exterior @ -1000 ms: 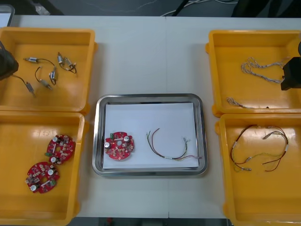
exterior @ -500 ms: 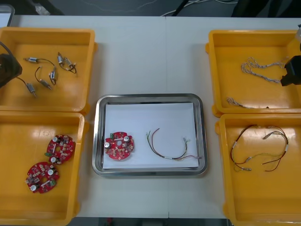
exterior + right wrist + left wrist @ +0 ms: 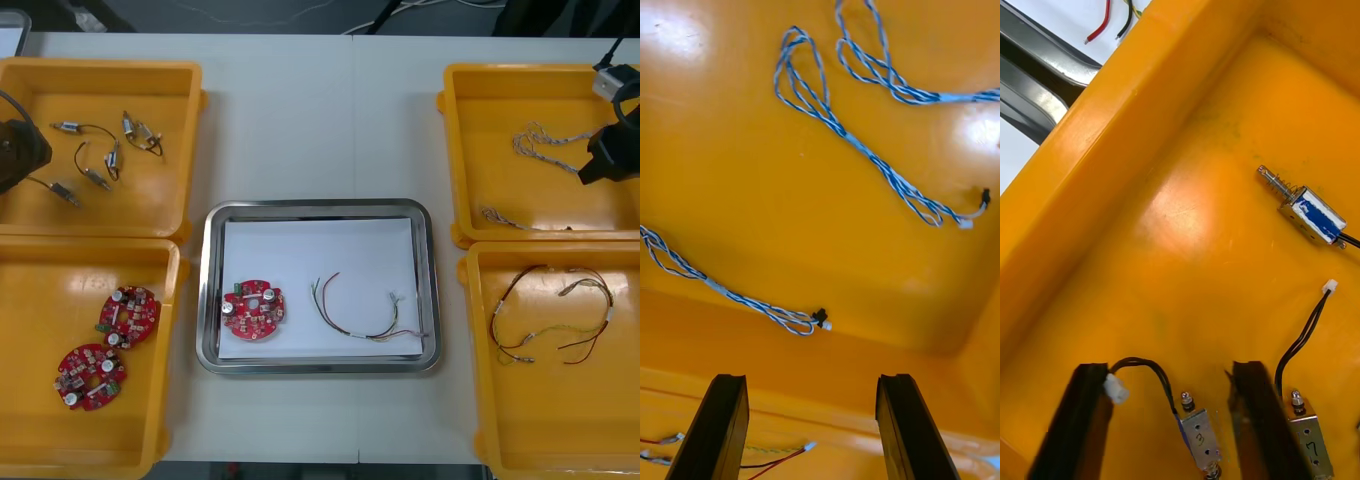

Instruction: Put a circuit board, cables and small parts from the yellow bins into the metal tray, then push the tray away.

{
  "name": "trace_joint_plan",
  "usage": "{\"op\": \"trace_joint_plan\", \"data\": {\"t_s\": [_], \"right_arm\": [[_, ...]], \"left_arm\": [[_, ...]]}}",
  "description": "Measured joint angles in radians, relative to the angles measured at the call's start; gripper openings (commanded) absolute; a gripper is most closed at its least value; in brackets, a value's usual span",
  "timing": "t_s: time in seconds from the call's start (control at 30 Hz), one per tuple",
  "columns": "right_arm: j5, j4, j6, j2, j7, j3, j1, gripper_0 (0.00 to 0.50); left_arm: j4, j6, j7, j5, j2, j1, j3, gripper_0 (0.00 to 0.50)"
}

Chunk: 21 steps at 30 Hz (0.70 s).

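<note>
Reaching in past the table's (image 3: pixel 320 120) side edges, both grippers are largely cut off in the front view. Your left gripper (image 3: pixel 1169 375) stands open in a yellow bin (image 3: pixel 1150 150), a small metal part (image 3: pixel 1196 439) lying loose between its fingers. Your right gripper (image 3: pixel 812 386), open and empty, has edged inward over the twisted blue and white cables (image 3: pixel 865 150). Between the grippers, the metal tray (image 3: pixel 318 208) holds a circuit board (image 3: pixel 253 307) and a red and yellow cable (image 3: pixel 365 315), with bare table around its rim.

An electronics workshop or lab bench. A light table (image 3: pixel 320 120) holds yellow bins (image 3: pixel 100 68) of sorted red circuit boards (image 3: pixel 128 317) and cables (image 3: pixel 525 142), around a metal tray (image 3: pixel 320 205).
</note>
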<state>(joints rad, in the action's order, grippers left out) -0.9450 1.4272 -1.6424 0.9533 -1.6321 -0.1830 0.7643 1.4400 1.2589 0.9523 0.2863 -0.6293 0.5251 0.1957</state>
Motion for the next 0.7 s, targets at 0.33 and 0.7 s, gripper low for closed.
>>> {"op": "trace_joint_plan", "data": {"t_s": [0.33,0.7], "right_arm": [[0.072,0.000,0.008,-0.085,-0.002,-0.075,0.010,0.500],[0.143,-0.059,0.007,-0.166,-0.002,-0.091,0.012,0.500]], "left_arm": [[0.000,0.044,0.004,0.013,0.000,0.000,0.000,0.500],[0.056,0.219,0.006,0.035,0.000,0.001,0.011,0.500]]}}
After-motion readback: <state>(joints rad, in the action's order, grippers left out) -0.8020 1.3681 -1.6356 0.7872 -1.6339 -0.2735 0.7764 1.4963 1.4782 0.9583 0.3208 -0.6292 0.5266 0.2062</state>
